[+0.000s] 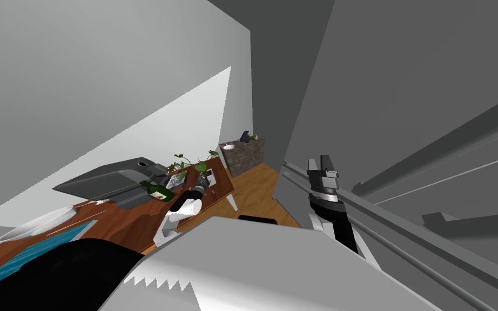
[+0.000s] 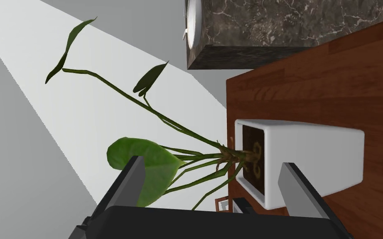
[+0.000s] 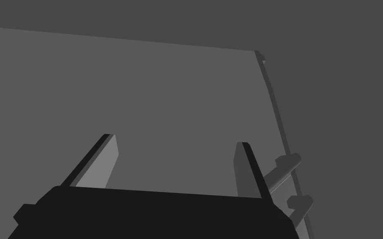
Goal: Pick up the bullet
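- Left wrist view: our left claw is spread wide and holds nothing. It looks straight at a white pot that stands on the brown worktop. The pot's plant trails away from the pot, with one broad leaf against a blade of the claw. A small brown-edged thing lies just beside the pot, half hidden by the claw's body. We cannot tell whether it is the bullet, and nothing else near the pot reads as one. A dark marbled block stands beyond the pot, off the worktop, and carries a white dish.
- Head view: the left arm reaches over the worktop and ends just beside the pot's plant. A green bottle lies nearer to us than the pot. Any bullet here is too small for us to pick out.
- Right wrist view: our right claw is also spread and empty. It is raised well apart from the pot, off to the worktop's side.
- Progress, as we judge it: only the reach toward the pot is made. What is left is to find the bullet, set the left claw over it, close and lift.
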